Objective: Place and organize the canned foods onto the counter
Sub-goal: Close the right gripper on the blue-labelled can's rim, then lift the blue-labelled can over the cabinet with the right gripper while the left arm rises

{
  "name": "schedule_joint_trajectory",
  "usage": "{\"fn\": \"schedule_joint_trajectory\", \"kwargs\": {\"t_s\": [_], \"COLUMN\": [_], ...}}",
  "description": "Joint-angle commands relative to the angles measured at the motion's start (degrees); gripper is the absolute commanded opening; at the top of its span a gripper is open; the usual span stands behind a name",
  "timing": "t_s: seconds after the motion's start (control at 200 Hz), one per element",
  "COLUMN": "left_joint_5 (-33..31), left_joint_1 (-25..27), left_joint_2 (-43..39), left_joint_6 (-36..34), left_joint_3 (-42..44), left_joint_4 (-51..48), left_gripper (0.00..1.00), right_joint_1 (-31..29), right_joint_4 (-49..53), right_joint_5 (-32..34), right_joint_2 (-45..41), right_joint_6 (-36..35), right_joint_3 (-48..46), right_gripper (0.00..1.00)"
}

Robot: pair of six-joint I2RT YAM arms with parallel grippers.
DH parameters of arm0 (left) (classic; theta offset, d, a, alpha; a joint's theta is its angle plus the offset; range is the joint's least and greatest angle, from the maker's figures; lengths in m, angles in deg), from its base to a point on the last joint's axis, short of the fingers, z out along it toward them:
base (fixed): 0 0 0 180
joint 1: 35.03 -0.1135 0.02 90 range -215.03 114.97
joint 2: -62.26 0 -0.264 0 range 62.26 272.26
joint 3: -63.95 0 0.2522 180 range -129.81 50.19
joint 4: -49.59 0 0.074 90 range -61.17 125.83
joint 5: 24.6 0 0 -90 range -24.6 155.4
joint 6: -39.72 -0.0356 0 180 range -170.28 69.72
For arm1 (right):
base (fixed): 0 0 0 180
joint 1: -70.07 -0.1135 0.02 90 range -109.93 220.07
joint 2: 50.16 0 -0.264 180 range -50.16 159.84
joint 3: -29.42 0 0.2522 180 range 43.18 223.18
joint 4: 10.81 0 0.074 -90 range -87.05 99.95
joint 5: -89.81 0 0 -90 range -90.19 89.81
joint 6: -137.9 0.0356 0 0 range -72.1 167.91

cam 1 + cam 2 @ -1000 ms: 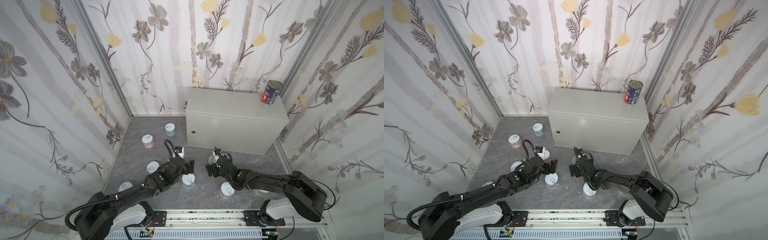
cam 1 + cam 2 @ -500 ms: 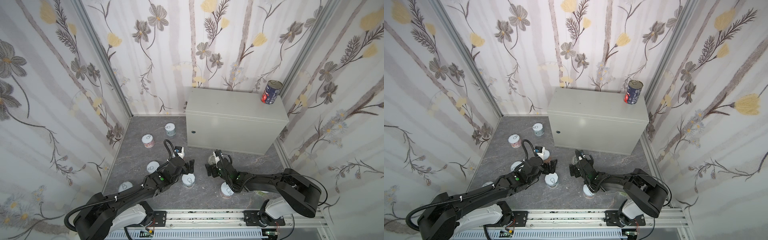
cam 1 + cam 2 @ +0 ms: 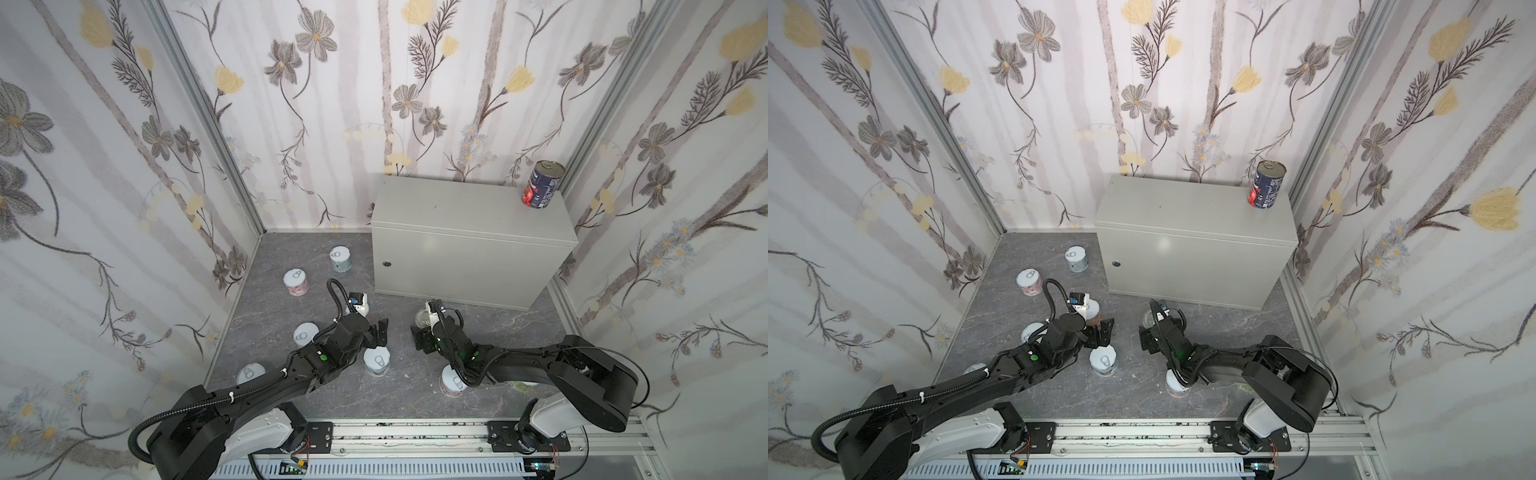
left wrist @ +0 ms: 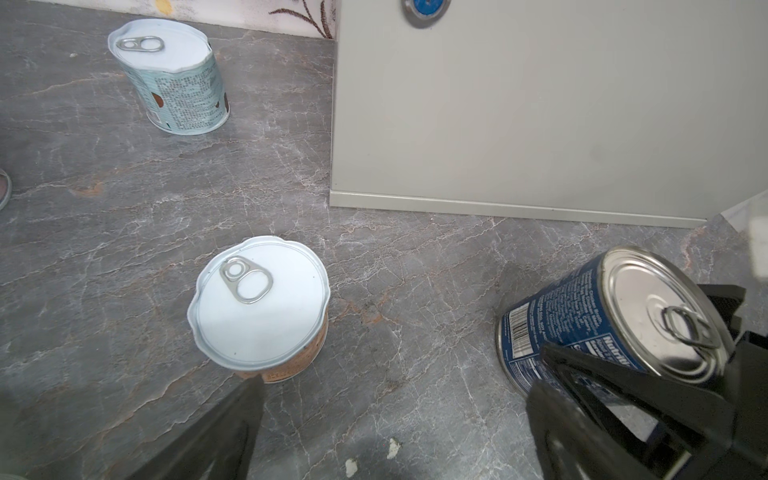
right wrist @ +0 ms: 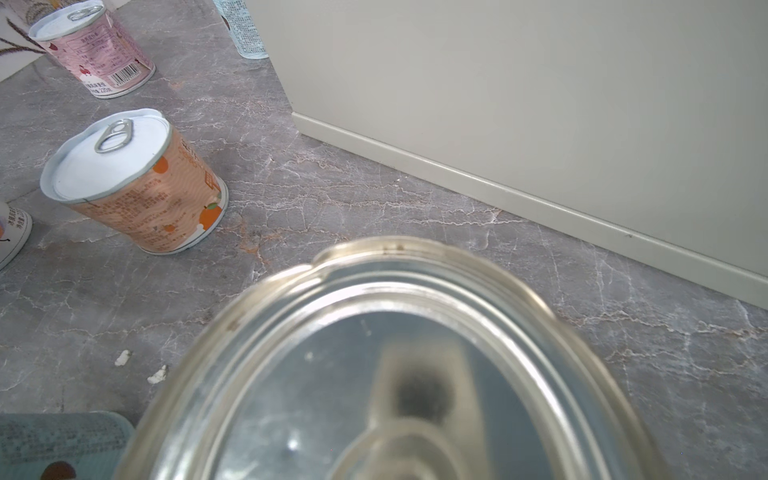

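Observation:
The blue soup can [image 3: 422, 319] [image 4: 582, 316] stands on the floor in front of the counter [image 3: 465, 208] [image 3: 1183, 208]. My right gripper [image 3: 424, 328] [image 3: 1156, 329] straddles it, one finger on each side; whether they press it I cannot see. The can's lid [image 5: 390, 374] fills the right wrist view and hides the jaws. My left gripper [image 3: 380, 332] [image 4: 390, 419] hangs open and empty over the floor, between an orange short can [image 4: 259, 307] and the blue can. A navy-and-red can [image 3: 543, 187] stands on the counter's far right corner.
Several short cans stand on the dark floor: teal [image 3: 340, 259], pink [image 3: 296, 281], one [image 3: 377, 360] by the left arm, one [image 3: 454, 380] under the right arm. Flowered walls close in on three sides. A rail [image 3: 415, 436] runs along the front.
The right arm has shifted a little while its gripper stays at the blue can. The left arm and all cans stand as before.

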Motion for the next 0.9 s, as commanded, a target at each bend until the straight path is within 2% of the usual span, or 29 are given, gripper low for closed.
{"fn": "schedule_joint_trajectory", "kwargs": {"t_s": [0.0, 0.375, 0.39, 0.655, 0.894], "left_joint_5": [-0.1, 1.0, 1.1, 2.2, 2.1], "left_joint_1": [-0.1, -0.4, -0.4, -0.4, -0.4], "left_joint_2": [0.0, -0.9, -1.0, -3.2, -7.0], "left_joint_6": [-0.7, -1.1, -1.1, -1.4, -2.2], "left_joint_3": [-0.3, -1.3, -1.3, -3.9, -8.3], "left_joint_4": [1.8, 1.5, 1.5, -0.6, -5.7], "left_gripper": [1.00, 1.00, 1.00, 1.00, 1.00], "right_joint_1": [0.0, 0.0, -0.1, -0.1, 0.0], "right_joint_4": [0.1, 6.7, 7.0, 14.4, 25.7], "right_joint_5": [0.9, 2.1, 2.1, 2.9, 4.7], "right_joint_2": [-0.7, -3.6, -5.6, -13.4, -23.5], "right_joint_6": [0.5, -0.6, -0.6, -1.7, -3.0], "right_joint_3": [0.5, 4.5, 4.6, 7.3, 11.8], "right_gripper": [0.79, 0.62, 0.61, 0.61, 0.61]}}
